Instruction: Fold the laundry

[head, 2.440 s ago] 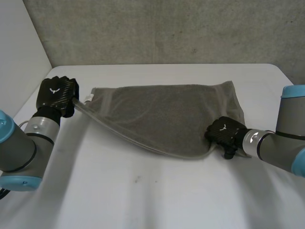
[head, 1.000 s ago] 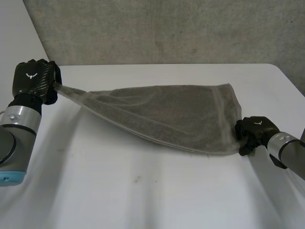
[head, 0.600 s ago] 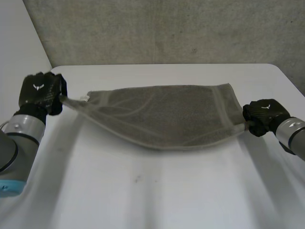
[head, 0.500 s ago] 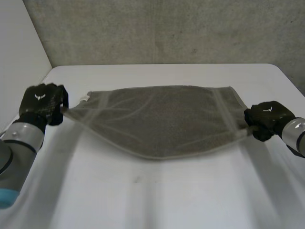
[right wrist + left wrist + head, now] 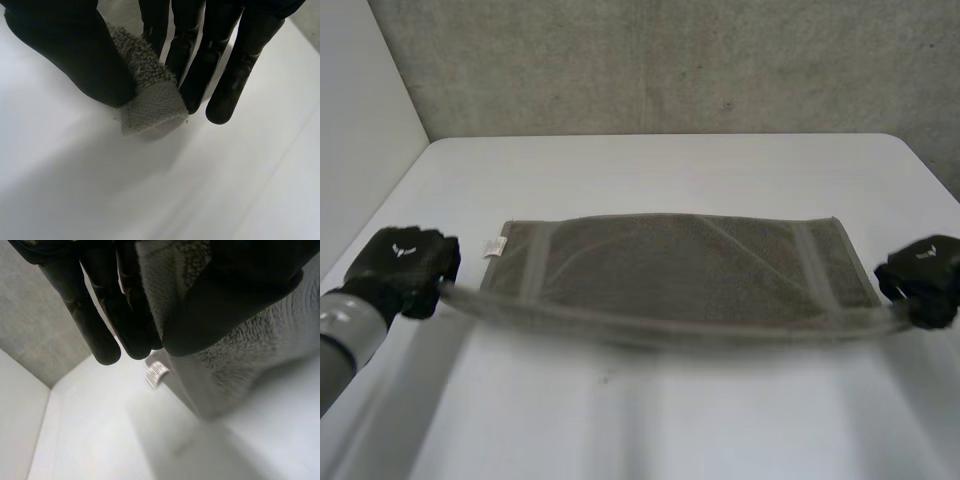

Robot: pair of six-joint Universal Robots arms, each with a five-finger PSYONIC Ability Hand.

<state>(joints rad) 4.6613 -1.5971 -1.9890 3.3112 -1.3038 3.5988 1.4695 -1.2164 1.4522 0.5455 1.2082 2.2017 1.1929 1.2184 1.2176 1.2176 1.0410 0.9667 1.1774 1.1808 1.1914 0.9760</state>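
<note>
A grey-brown towel (image 5: 680, 270) lies stretched across the white table (image 5: 650, 165), its near edge lifted between my two hands. My left hand (image 5: 402, 268) pinches the near left corner; in the left wrist view the thumb (image 5: 240, 300) presses the towel (image 5: 240, 360) against the fingers (image 5: 100, 315). My right hand (image 5: 922, 272) holds the near right corner. In the right wrist view the towel's hemmed corner (image 5: 150, 107) is pinched between the thumb (image 5: 70, 55) and the fingers (image 5: 195, 55). A white label (image 5: 493, 246) sits at the towel's far left corner.
A grey wall (image 5: 670, 60) runs behind the table. The table's far edge meets it, and bare white tabletop lies in front of the towel.
Both hands have pulled toward the table's near side and apart, drawing the towel taut and flat. The towel's sagging near edge has straightened into a line between the hands.
</note>
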